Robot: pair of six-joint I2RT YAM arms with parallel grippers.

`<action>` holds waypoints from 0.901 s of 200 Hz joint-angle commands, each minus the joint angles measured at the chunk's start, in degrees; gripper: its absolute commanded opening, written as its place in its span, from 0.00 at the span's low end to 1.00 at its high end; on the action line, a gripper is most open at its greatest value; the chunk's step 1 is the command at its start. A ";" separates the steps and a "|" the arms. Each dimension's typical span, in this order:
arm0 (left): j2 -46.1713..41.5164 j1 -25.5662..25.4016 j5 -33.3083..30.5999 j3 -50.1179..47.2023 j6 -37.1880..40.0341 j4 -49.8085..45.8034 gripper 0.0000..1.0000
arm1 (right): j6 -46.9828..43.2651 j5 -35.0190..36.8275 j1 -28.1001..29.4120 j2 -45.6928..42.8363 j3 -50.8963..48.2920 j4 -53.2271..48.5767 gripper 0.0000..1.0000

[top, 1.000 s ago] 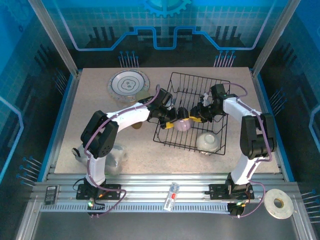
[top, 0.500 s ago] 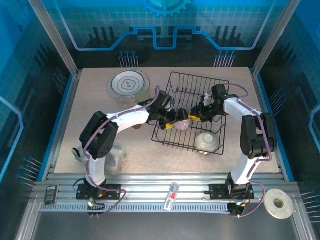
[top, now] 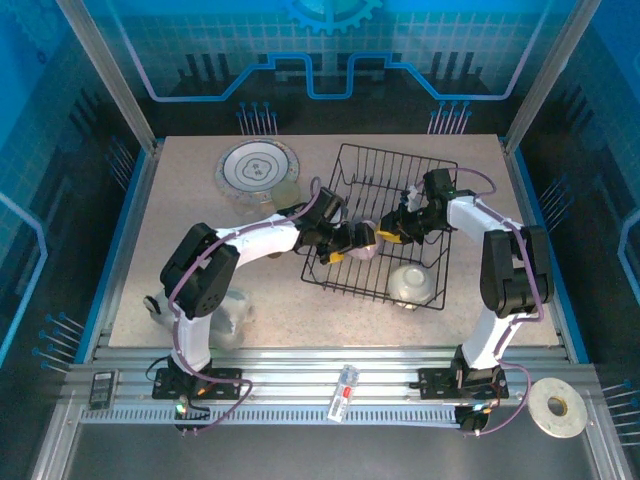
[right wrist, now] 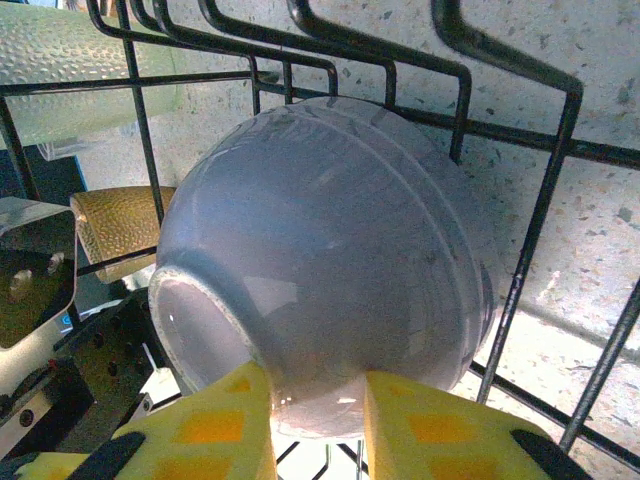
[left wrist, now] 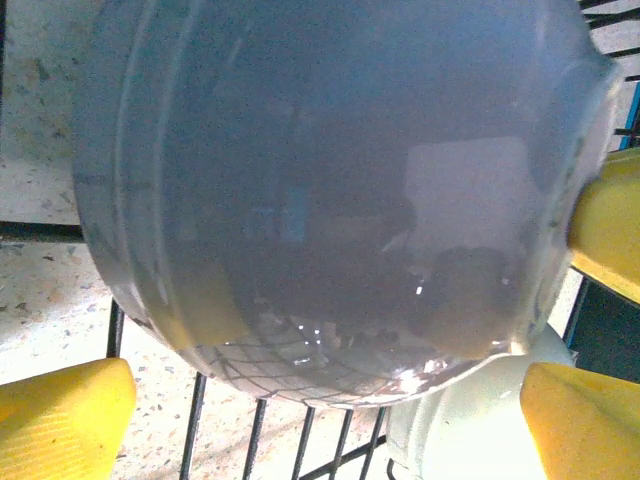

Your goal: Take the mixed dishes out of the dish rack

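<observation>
In rack (top: 390, 190), mid-right of table: lilac bowl (right wrist: 330, 250) on its side, lower edge pinched betw. narrow pads of R gripper (right wrist: 320, 420). Straddled also by L gripper (top: 345, 245), wide open, pads (left wrist: 60, 415) to either side; contact on far side hard to tell. Just beside, at near corner of rack: white bowl (top: 415, 283). Outside rack, far left on table: patterned plate (top: 258, 167).

Risks, as judged:
- Slip or swivel on lift, w/ glossy wall and only a small edge grip.
- Snag on rack wires right behind bowl, then drag or tilt of whole rack.
- Squeeze from L gripper during R hold: pad-to-pad clash, or bowl twisted out of pinch.
- Knock to white bowl if path goes low or toward near corner.
- Drop onto wires or table: chip or crack likely, if ceramic.

Writing: none legible on bowls, rack or pads. No brand marks made out.
</observation>
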 commanded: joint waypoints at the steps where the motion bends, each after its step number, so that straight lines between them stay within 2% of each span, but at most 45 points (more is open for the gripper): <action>1: 0.47 0.54 -2.82 -2.01 -1.56 -0.67 0.99 | 0.49 10.08 0.43 4.44 -4.61 -6.35 0.26; 42: 0.78 0.51 0.35 -5.48 -5.02 9.50 0.99 | 0.74 9.70 0.61 4.29 -4.98 -5.96 0.26; 93: 3.24 0.54 1.17 -5.60 -7.30 13.21 0.99 | 1.16 9.10 1.12 4.05 -5.18 -5.53 0.25; 148: 3.33 0.96 1.89 -10.55 -13.21 24.04 0.99 | 1.34 8.56 1.28 3.96 -5.28 -5.28 0.25; 180: 2.16 1.20 3.48 -12.72 -15.01 30.80 0.94 | 1.36 7.90 1.26 3.86 -5.05 -5.26 0.25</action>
